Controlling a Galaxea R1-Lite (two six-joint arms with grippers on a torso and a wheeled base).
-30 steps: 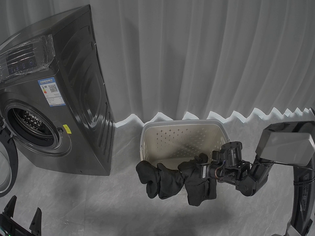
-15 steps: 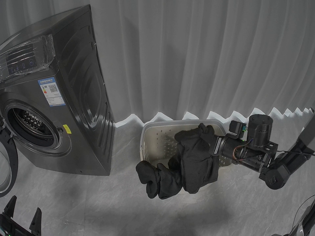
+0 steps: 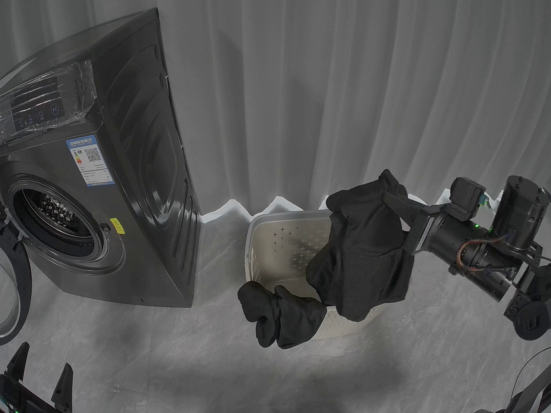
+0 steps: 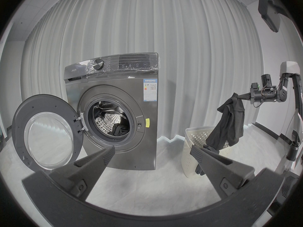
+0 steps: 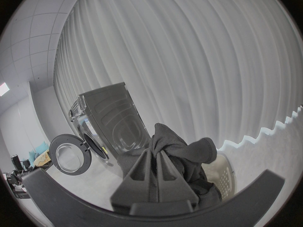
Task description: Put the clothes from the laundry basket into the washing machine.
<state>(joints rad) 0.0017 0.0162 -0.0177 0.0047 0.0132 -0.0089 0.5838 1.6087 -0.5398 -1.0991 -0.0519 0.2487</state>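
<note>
My right gripper (image 3: 397, 202) is shut on a black garment (image 3: 364, 253) and holds it above the white laundry basket (image 3: 275, 242). Another black garment (image 3: 281, 316) still drapes over the basket's front rim. The right wrist view shows the two fingers (image 5: 156, 167) pinched on the garment (image 5: 180, 152). The grey washing machine (image 3: 103, 162) stands to the left, its door (image 4: 47, 133) swung open and dark clothing (image 4: 119, 130) lying in the drum. My left gripper (image 3: 40, 374) is low at the near left, open and holding nothing.
White curtains (image 3: 356, 87) hang behind the machine and basket. The open door (image 3: 11, 293) juts out at the far left. Bare grey floor (image 3: 189, 351) lies between the machine, the basket and my left gripper.
The right gripper has lifted the black garment up from the basket. Another garment still hangs over the front rim. The left arm has stayed put.
</note>
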